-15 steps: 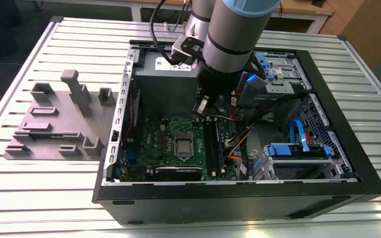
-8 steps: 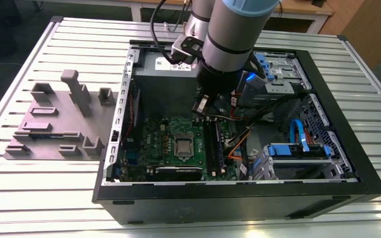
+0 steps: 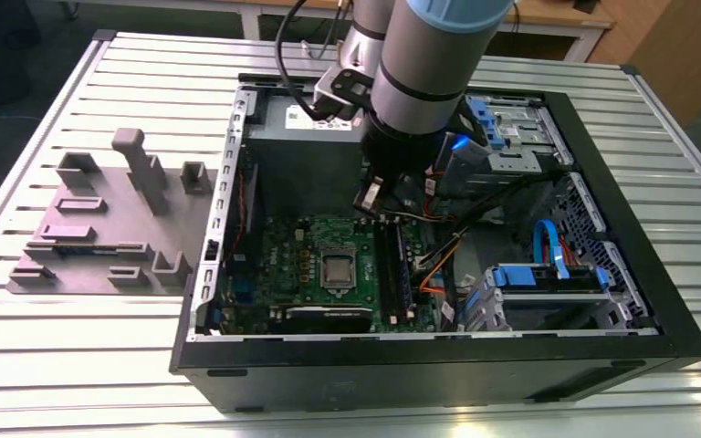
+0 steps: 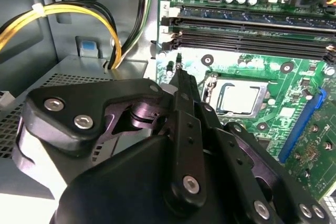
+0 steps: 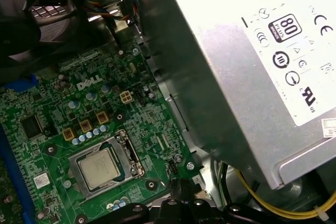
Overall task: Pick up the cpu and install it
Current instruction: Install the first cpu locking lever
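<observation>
The cpu [image 3: 339, 269] is a silver square lying flat in its socket on the green motherboard [image 3: 287, 265] inside the open computer case; it also shows in both wrist views [image 4: 240, 98] [image 5: 100, 167]. My gripper [image 3: 371, 196] hangs above the board's far edge, next to the power supply, a short way from the cpu and not touching it. In the second wrist view the gripper [image 4: 179, 77] has its black fingers pressed together with nothing between them. Its tip [image 5: 181, 186] sits just off a corner of the socket frame.
A grey power supply [image 5: 252, 66] stands close beside the gripper, with yellow and black cables [image 4: 113, 35] running from it. Memory slots [image 4: 247, 24] lie along the socket. Blue drive brackets [image 3: 551, 274] fill the case's right in the exterior view. A grey fixture [image 3: 107, 228] sits outside the case.
</observation>
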